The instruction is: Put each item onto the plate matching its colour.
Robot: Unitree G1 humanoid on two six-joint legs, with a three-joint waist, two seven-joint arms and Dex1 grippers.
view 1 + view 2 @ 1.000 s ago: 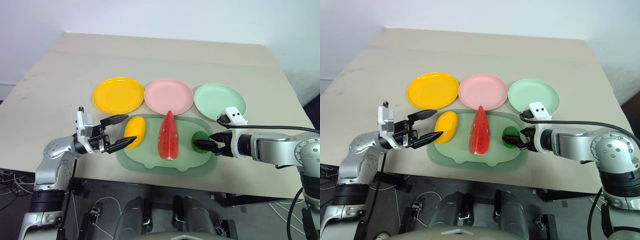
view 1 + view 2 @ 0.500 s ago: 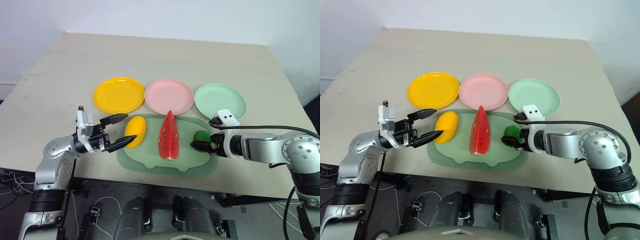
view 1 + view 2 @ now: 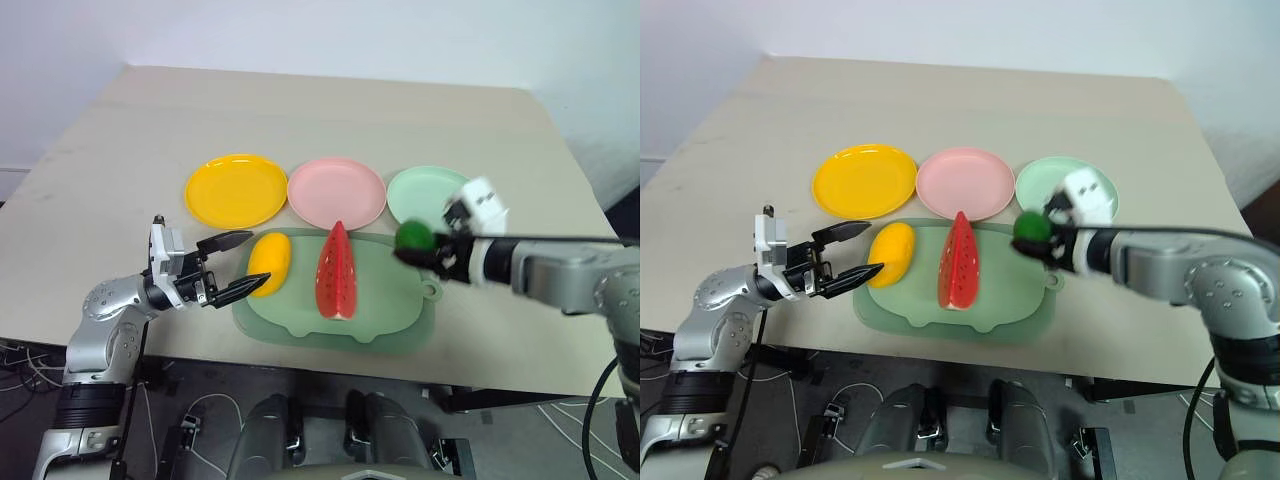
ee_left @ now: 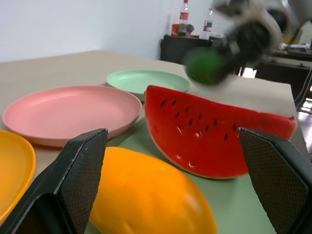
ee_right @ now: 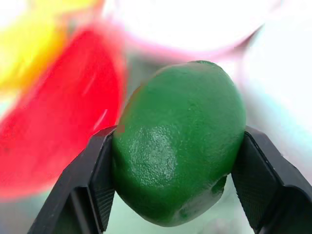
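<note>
progress: nothing plated yet | right gripper (image 3: 428, 247) clamped on green ball (image 3: 412, 236), held up near mint plate (image 3: 425, 190) | left gripper (image 3: 238, 265) spread wide beside mango (image 3: 269, 263) | mango, watermelon (image 3: 336, 272) both on mat (image 3: 400, 315)

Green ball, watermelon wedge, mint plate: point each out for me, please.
green ball (image 5: 179, 141), right wrist view, middle of its front, between the right gripper's fingers.
watermelon wedge (image 3: 335, 275), left eye view, middle of its red face.
mint plate (image 4: 146, 79), left wrist view, bare inner surface.
</note>
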